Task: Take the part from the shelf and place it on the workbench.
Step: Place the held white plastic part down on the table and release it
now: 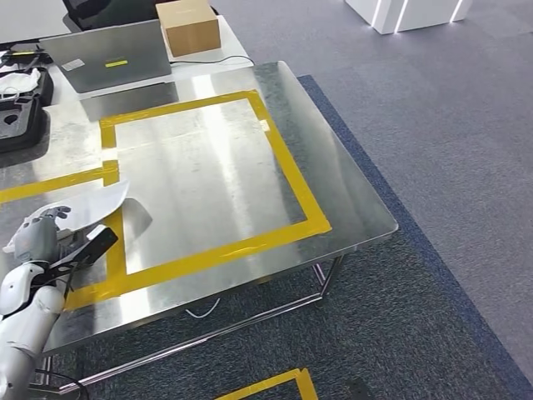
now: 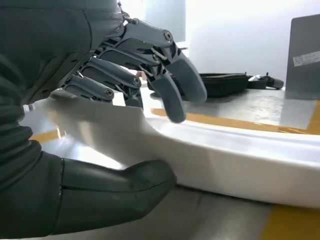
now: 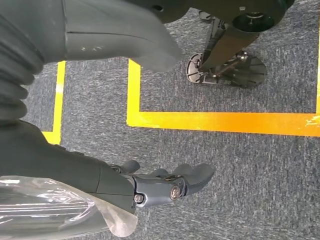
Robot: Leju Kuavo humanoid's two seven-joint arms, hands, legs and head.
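Head view: left hand (image 1: 47, 237) grasped white part (image 1: 94, 204) over counter (image 1: 352, 200), long axis pointing inward.
Left wrist view: thumb beneath part (image 2: 226, 160), fingers (image 2: 166, 75) above.
Right wrist view: right hand (image 3: 166, 185) hung released over floor.

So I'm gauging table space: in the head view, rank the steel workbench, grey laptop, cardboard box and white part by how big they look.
1. steel workbench
2. grey laptop
3. white part, partly hidden by the left hand
4. cardboard box, farther away, so unsure against the part
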